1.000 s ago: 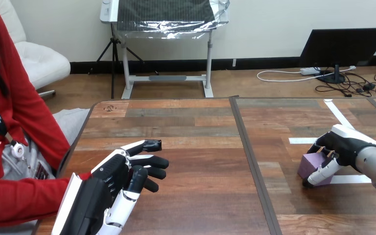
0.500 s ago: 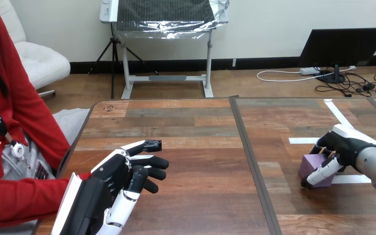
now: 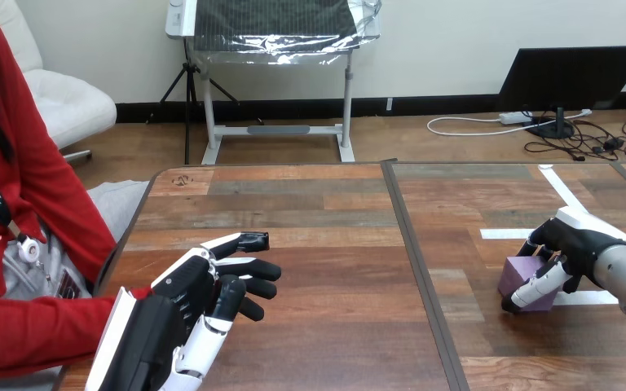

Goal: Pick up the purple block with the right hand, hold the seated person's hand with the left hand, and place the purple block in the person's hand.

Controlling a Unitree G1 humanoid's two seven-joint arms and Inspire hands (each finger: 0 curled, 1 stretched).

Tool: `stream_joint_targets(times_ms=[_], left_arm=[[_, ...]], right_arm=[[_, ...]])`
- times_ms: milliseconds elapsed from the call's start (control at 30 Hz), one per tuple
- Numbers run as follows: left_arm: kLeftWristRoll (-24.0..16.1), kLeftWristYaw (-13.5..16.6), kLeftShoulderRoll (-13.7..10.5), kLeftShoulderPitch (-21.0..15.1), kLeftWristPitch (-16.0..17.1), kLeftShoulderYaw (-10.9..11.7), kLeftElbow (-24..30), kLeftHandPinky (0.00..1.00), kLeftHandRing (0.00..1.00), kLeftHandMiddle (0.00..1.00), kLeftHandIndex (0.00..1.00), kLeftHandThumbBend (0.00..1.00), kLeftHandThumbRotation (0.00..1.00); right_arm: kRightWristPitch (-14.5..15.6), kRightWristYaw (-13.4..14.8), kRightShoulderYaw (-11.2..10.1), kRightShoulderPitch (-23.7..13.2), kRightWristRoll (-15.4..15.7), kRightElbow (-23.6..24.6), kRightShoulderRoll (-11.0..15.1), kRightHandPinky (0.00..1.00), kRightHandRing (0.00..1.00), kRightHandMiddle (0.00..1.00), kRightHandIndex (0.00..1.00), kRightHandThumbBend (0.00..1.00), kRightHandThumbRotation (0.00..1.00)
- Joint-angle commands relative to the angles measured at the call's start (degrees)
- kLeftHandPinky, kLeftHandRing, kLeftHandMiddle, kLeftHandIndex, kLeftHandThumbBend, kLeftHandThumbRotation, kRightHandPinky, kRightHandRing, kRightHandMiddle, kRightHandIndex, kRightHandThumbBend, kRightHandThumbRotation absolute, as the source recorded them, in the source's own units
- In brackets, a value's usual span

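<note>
Where white tape strips (image 3: 497, 234) mark the right side of the wooden table (image 3: 334, 244), the purple block (image 3: 520, 274) sits; the right hand (image 3: 583, 244) curls thumb and fingers round it; well apart, at the table's left, the left hand (image 3: 204, 297) reaches forward, fingers loosely spread, just beside the person's red sleeve (image 3: 24, 334).

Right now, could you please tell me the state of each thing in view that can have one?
purple block: at the table's right, gripped between fingers and thumb; lifted or not, cannot tell.
right hand: curled round the block.
left hand: open, fingers relaxed, holding nothing.
</note>
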State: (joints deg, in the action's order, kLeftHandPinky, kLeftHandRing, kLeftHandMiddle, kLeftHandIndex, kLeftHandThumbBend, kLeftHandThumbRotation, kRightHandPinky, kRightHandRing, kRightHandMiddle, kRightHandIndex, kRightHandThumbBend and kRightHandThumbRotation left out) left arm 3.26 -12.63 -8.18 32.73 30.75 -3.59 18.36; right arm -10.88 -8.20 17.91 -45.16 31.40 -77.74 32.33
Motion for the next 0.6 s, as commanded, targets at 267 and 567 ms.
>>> stream_joint_targets(times_ms=[267, 567], left_arm=[[0.46, -0.07, -0.08, -2.61, 0.25, -0.04, 1.16, 0.52, 0.62, 0.65, 0.73, 0.43, 0.80], [-0.23, 0.35, 0.19, -2.61, 0.92, 0.13, 1.01, 0.52, 0.62, 0.65, 0.73, 0.43, 0.80]], right_arm=[[0.42, 2.47, -1.08, -2.39, -1.14, 0.80, -0.40, 0.45, 0.48, 0.53, 0.55, 0.79, 0.00], [-0.77, 2.63, -1.25, -2.55, -1.39, 1.01, -0.12, 0.45, 0.48, 0.53, 0.54, 0.80, 0.00]])
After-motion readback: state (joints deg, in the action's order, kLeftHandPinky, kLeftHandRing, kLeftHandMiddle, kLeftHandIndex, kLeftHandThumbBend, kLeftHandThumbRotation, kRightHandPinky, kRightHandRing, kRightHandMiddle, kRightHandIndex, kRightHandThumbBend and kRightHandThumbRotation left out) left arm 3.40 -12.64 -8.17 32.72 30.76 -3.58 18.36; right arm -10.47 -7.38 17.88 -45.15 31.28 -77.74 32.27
